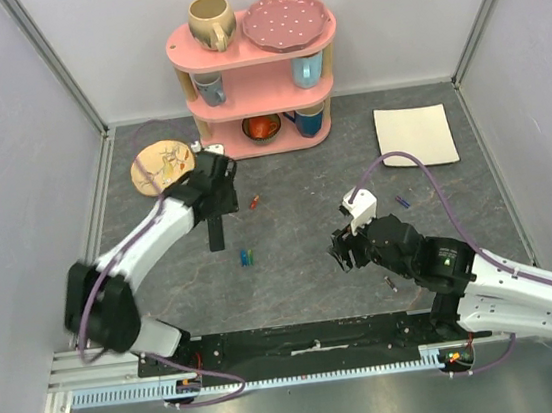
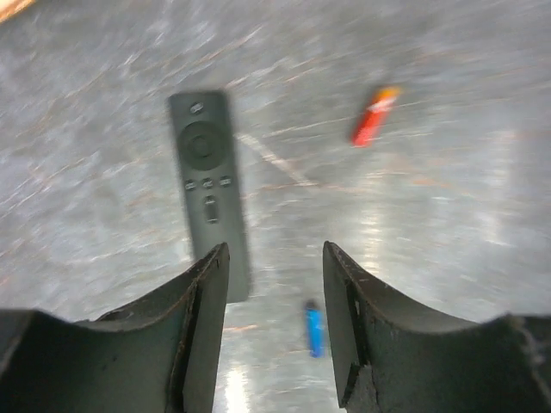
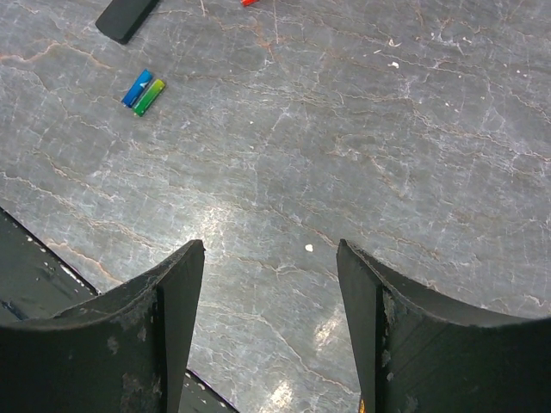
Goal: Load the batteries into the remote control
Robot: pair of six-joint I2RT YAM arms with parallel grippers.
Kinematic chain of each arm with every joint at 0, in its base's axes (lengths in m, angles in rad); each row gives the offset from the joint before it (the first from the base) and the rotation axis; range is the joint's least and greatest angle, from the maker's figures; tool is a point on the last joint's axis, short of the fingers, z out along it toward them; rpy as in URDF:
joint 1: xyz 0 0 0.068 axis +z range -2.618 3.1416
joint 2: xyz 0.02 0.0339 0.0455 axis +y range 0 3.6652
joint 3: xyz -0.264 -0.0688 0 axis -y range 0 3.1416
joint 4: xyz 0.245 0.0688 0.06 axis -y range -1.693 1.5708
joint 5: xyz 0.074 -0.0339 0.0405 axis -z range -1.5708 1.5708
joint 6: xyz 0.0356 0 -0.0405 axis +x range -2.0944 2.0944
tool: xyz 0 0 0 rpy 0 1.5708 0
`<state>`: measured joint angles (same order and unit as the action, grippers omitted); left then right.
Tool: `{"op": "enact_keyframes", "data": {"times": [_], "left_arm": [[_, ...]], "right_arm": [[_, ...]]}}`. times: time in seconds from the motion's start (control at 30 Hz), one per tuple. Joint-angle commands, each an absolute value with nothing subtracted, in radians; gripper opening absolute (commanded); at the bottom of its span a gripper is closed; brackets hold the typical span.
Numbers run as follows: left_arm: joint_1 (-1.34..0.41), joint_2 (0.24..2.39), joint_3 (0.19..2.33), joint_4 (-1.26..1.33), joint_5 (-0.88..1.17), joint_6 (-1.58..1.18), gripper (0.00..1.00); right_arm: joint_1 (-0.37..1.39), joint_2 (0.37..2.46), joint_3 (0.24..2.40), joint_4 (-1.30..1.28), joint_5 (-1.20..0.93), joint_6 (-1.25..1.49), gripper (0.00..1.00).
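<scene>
We judge this an early handling step. The remote control lies flat on the desk, button face up, just ahead of the left hand, whose fingers stand apart with nothing between them. The right hand hangs spread and empty, well apart from it. A blue battery and a green battery lie touching near the remote's end, and a red-orange battery lies to one side. Next, the remote probably needs turning to bring its slot up. In the blurred wrist view we can read no lettering or brand.
</scene>
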<state>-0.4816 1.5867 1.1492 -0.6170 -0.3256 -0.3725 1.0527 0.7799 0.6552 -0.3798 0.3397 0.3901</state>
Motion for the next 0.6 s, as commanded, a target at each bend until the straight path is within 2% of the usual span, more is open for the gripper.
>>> {"op": "enact_keyframes", "data": {"times": [0.0,0.07,0.1,0.13,0.2,0.37,0.57], "left_arm": [[-0.480,1.227,0.942,-0.343,0.009,-0.405,0.53],[-0.480,1.114,0.813,-0.234,0.103,-0.445,0.54],[-0.480,1.029,0.781,-0.218,0.110,-0.477,0.61],[-0.482,0.994,0.726,-0.209,0.113,-0.491,0.74],[-0.485,0.916,0.684,-0.201,0.106,-0.471,0.91],[-0.488,0.911,0.722,-0.420,0.002,-0.481,0.92],[-0.488,0.867,0.690,-0.390,0.035,-0.501,0.91]], "right_arm": [[1.054,0.793,0.703,-0.359,0.373,0.373,0.71],[1.054,0.801,0.703,-0.353,0.377,0.374,0.71],[1.054,0.804,0.704,-0.350,0.377,0.374,0.70],[1.054,0.808,0.704,-0.347,0.382,0.376,0.70],[1.054,0.813,0.703,-0.339,0.390,0.376,0.70],[1.054,0.851,0.715,-0.328,0.391,0.385,0.71],[1.052,0.905,0.736,-0.304,0.387,0.406,0.70]]}}
